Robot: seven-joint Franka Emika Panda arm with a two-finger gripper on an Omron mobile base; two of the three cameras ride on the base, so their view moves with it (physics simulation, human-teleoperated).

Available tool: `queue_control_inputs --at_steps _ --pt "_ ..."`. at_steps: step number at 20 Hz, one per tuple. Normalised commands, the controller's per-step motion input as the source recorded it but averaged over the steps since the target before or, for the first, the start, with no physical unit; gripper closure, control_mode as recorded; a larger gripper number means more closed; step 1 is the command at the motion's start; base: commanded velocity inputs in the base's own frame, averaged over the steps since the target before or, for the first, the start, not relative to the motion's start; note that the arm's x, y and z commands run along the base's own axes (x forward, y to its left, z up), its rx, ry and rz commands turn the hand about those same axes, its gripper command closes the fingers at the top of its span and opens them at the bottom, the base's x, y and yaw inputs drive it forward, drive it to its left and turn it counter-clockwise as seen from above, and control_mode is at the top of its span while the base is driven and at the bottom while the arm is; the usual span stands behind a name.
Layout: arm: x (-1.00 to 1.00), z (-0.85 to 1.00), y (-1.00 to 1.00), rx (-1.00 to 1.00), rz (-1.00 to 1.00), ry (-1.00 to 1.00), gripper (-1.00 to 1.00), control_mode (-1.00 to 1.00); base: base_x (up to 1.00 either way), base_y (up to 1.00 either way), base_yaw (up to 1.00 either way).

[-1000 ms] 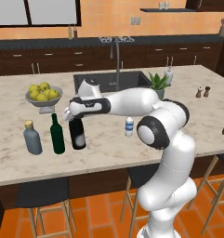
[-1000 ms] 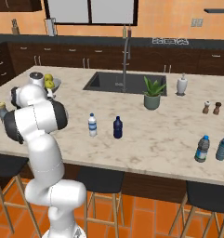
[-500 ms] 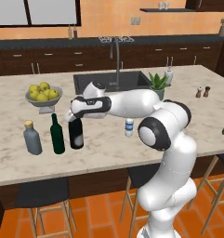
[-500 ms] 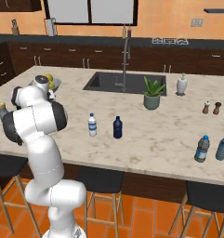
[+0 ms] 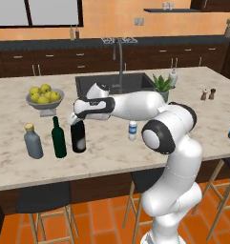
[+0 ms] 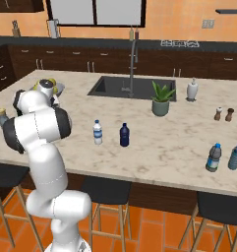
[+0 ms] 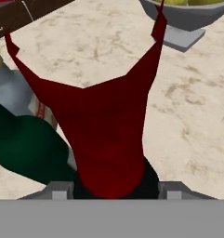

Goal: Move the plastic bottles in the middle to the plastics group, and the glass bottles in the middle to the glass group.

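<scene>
1. The claw (image 5: 77, 119) is hanging right over the top of the wine bottle (image 5: 78, 137), whose long axis is running straight down from it to the bench (image 5: 111, 152).
2. In the hand view the bottle's dark red neck (image 7: 108, 139) is rising between the two fingertips, so the claw is apparently around it; I cannot tell whether it is gripping or slack.
3. The bottle is standing upright, just beside the green wine bottle (image 5: 58, 139), with the grey bottle (image 5: 33, 141) further out on that same side.
4. The fruit bowl (image 5: 44, 97) is sitting beyond the claw, apart from the bottles.
5. The small water bottle (image 5: 132, 130) is waiting on the claw's other side, near the arm, well apart from the glass; the green bottle is the close neighbour to mind.
</scene>
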Motion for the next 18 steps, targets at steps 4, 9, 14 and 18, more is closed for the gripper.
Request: queue_control_inputs --at_steps 4,9,14,18 --pt "0.00 0.00 0.00 0.00 0.00 0.00 -1.00 -1.00 0.00 0.00 0.00" --pt "-0.04 0.06 0.00 0.00 0.00 -0.02 -1.00 -1.00 0.00 0.00 0.00" --pt "-0.37 0.20 -0.18 0.00 -0.01 -0.04 -1.00 -1.00 0.00 0.00 0.00" --pt "-0.49 0.30 -0.49 0.01 -0.05 -0.04 -1.00 -1.00 0.00 0.00 0.00"
